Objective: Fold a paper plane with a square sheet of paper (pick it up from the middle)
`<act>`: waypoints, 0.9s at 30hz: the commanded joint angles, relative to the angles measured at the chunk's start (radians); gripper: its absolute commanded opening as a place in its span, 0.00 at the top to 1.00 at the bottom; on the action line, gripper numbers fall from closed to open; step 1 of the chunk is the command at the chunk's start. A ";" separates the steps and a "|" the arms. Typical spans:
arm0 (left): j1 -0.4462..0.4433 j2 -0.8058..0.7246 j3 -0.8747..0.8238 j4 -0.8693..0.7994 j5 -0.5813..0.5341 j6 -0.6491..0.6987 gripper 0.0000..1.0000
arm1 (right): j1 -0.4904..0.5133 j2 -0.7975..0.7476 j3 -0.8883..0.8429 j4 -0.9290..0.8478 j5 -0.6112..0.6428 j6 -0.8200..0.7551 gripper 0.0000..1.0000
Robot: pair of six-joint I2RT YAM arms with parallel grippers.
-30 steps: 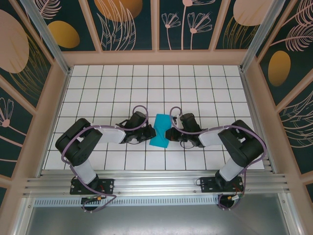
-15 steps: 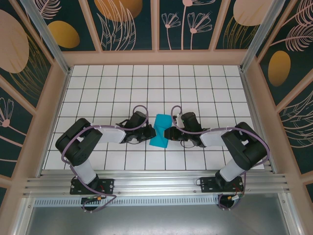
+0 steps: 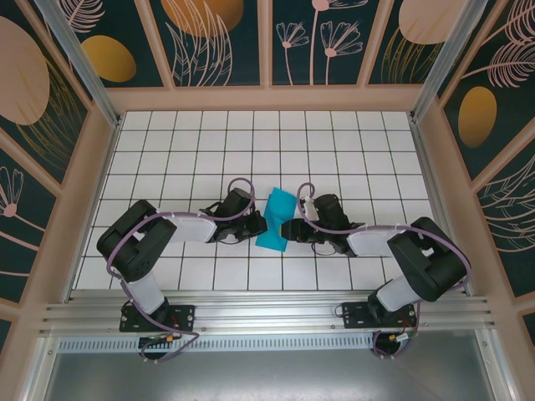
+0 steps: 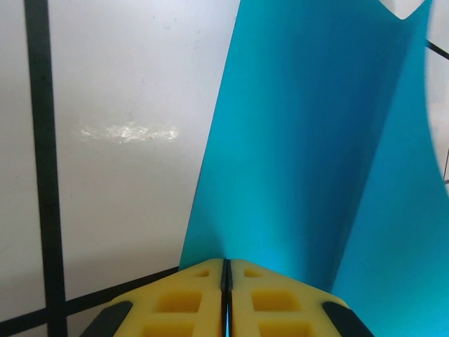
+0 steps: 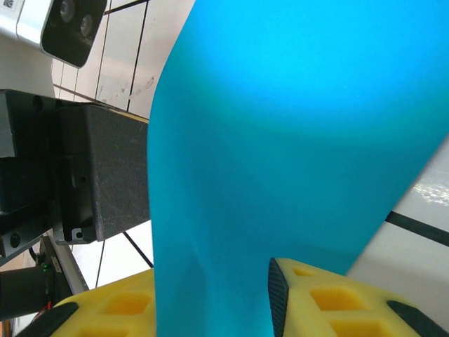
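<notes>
- White tiled table (image 3: 334, 142) with black grid lines, boxed in by leaf-painted walls (image 3: 209, 42). Both arms reach inward to the middle of the near rows.
- Teal square sheet of paper (image 3: 274, 219), creased into a narrower shape, sits at centre between the two grippers. Part of it stands up off the tiles rather than lying flat.
- Its long axis runs roughly away from the arm bases, tipped a little. The grippers face each other across its short width.
- On its left edge, the left gripper (image 3: 253, 227) is clenched. The wrist view shows the yellow fingers (image 4: 182, 298) pressed together, with the teal edge coming out of the seam.
- On its right edge, the right gripper (image 3: 289, 228) has its jaws parted and the thin sheet passes through the gap. It is not clamped, as I read it. Whether the paper brushes a pad I cannot tell.
- Both arms are equally near, but only the left has hold.
- Judgement: the next move turns on the right jaws, since the sheet lies straight ahead of them, between the fingers. They can close again or back off sideways to the right.
- Room: bare tiles lie on the far side and out to both flanks, and the walls are well apart. The tightest spot is the two wrists, near each other over the sheet.
- Risk: the raised flap is floppy and may drag with a finger.
</notes>
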 commanded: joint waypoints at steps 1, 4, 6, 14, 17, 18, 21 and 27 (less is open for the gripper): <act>-0.001 0.021 0.011 -0.024 -0.011 0.012 0.88 | 0.023 -0.037 -0.015 0.020 0.037 -0.012 0.61; -0.002 0.026 0.011 -0.019 -0.007 0.008 0.88 | 0.054 -0.046 -0.016 0.016 0.069 -0.025 0.60; -0.002 0.026 0.011 -0.020 -0.005 0.008 0.88 | 0.079 -0.057 -0.012 0.000 0.128 -0.033 0.60; -0.002 0.025 0.010 -0.019 -0.004 0.010 0.88 | 0.173 -0.095 -0.008 -0.060 0.362 -0.075 0.59; -0.001 0.026 0.008 -0.018 -0.004 0.010 0.88 | 0.214 -0.114 -0.014 -0.060 0.420 -0.095 0.59; -0.002 0.026 0.008 -0.018 -0.003 0.009 0.88 | 0.224 -0.122 -0.019 -0.056 0.438 -0.101 0.59; -0.002 0.026 0.008 -0.016 -0.004 0.009 0.88 | 0.251 -0.138 -0.029 -0.058 0.486 -0.120 0.59; -0.001 0.027 0.009 -0.016 -0.002 0.009 0.88 | 0.290 -0.135 -0.036 -0.062 0.547 -0.181 0.61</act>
